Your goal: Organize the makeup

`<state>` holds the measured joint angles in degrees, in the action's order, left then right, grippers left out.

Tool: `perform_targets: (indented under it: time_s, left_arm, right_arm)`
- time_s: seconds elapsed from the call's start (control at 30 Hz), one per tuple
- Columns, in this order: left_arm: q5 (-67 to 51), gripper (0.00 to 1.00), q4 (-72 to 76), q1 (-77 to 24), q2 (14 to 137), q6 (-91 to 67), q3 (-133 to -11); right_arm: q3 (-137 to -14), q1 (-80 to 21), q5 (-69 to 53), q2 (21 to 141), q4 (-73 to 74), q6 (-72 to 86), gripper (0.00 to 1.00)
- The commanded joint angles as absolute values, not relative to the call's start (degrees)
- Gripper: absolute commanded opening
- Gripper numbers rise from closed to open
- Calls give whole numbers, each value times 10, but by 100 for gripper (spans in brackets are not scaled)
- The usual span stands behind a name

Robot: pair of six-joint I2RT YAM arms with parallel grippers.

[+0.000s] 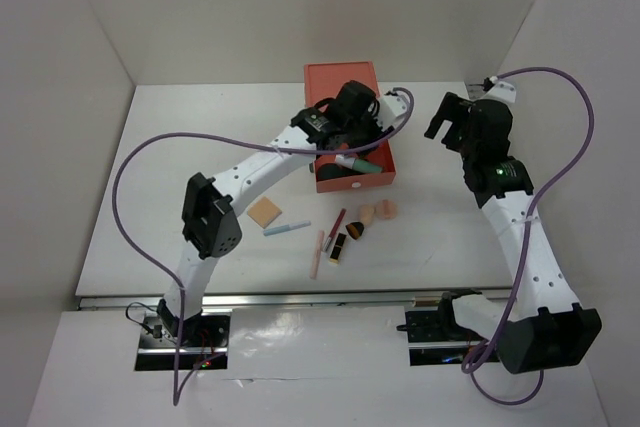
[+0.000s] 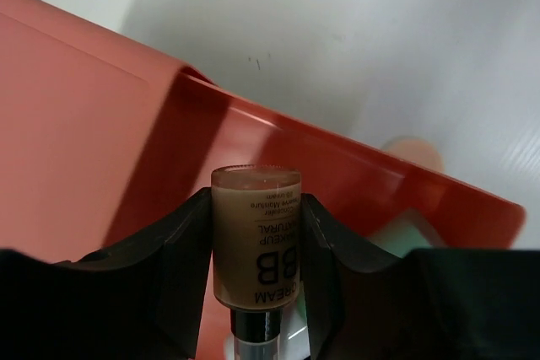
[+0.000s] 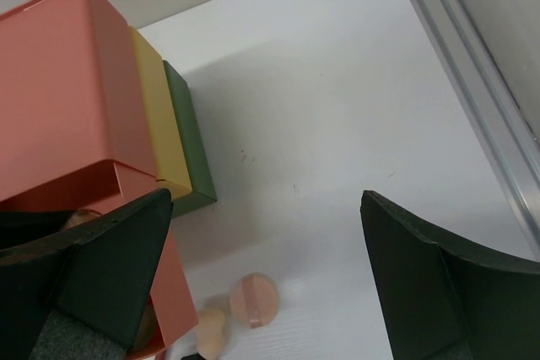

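Observation:
My left gripper (image 2: 256,208) is shut on a tan BB cream tube (image 2: 256,246) with a black cap, held over the coral drawer (image 2: 354,170). From above, this gripper (image 1: 350,119) hangs over the open drawer (image 1: 384,179), where a mint tube (image 1: 358,163) lies. More makeup lies on the table in front: a tan compact (image 1: 264,212), a blue pencil (image 1: 287,228), a pink pencil (image 1: 318,254), a black lipstick (image 1: 339,248) and two peach sponges (image 1: 377,211). My right gripper (image 1: 447,119) is open and empty, right of the box, above bare table (image 3: 266,200). Its view shows the sponges (image 3: 253,298).
The drawer box (image 3: 67,99) has coral, yellow (image 3: 156,115) and green (image 3: 190,137) layers and stands at the back centre. An aluminium rail (image 3: 472,82) runs along the table's front edge. White walls enclose the table on three sides.

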<state>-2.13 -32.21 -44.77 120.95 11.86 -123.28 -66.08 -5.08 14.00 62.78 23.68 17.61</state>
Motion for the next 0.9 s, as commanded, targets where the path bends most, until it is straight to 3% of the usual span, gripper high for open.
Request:
perform_targets:
  time_s: [0.0,0.13,0.3,0.5,0.57,0.87]
  left_arm:
    - [23,10,-328,-454,1196,154,-1280]
    - [18,14,-306,-459,1173,154,-1240]
    - [23,59,-300,-464,1159,154,-1228]
    - [28,81,-300,-464,1136,149,-1228]
    - [34,100,-300,-464,1128,142,-1228]
    - [92,100,-315,-427,1041,27,-1228]
  right_arm:
    - [-657,-45,130,615,246,182,100]
    - [-657,-40,125,615,251,182,100]
    - [-663,-40,105,615,244,176,100]
    - [-669,-40,80,621,261,163,100]
    - [-669,-40,74,615,269,158,100]
    - [-700,-40,-49,558,308,95,100]
